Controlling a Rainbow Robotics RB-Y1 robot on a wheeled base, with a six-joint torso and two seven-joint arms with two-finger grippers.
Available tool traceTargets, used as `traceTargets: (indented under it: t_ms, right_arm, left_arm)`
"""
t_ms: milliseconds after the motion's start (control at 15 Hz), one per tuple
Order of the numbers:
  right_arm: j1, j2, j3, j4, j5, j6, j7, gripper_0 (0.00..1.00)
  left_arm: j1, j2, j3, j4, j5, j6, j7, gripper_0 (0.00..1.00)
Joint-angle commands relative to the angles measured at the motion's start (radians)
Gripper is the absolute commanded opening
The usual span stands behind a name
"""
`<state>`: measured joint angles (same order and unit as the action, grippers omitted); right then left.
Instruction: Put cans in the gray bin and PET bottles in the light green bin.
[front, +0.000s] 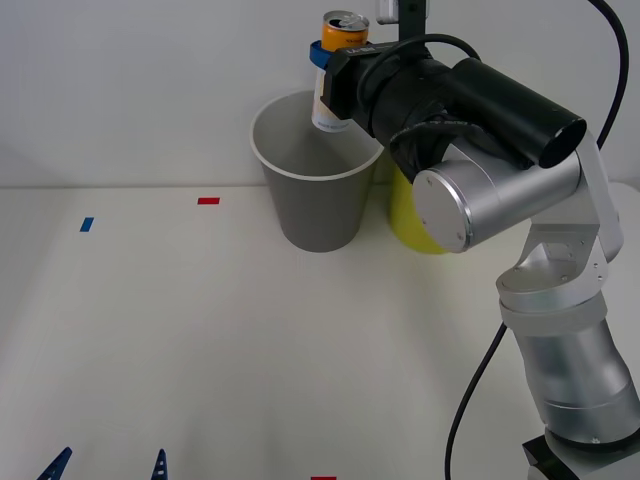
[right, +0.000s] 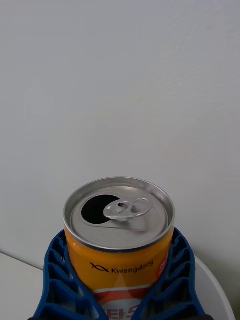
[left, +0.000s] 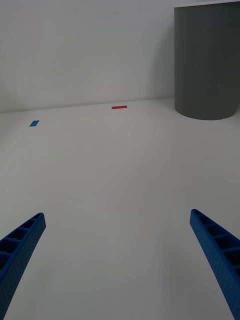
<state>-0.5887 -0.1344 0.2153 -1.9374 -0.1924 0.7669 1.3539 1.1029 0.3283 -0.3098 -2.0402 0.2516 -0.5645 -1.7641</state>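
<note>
My right gripper is shut on an orange and white can, holding it upright above the open mouth of the gray bin. In the right wrist view the can shows its silver top with the tab opened, gripped between blue ribbed fingers; part of the bin's white rim lies below. The light green bin stands just right of the gray one, mostly hidden behind my right arm. My left gripper is open, low at the table's front left; its fingers are spread, with the gray bin far ahead.
A red tape mark and a blue tape mark lie on the white table at the back left. Another red mark sits at the front edge. A white wall stands close behind the bins.
</note>
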Motion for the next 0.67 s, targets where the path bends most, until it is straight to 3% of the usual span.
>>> traceTargets:
  t_ms: [67,333,667]
  right_arm:
    - [-0.033,0.007,-0.001,0.083,0.002,-0.069,0.001,0.00]
    - [-0.079,0.025,0.004,0.189,0.001,-0.135,0.007,0.00]
    - [-0.106,0.025,0.007,0.227,0.004,-0.136,0.016,0.00]
  left_arm:
    - [0.000,0.000,0.000,0.000,0.000,0.000,0.000,1.00]
    - [0.000,0.000,0.000,0.000,0.000,0.000,0.000,1.00]
    - [0.000,0.000,0.000,0.000,0.000,0.000,0.000,1.00]
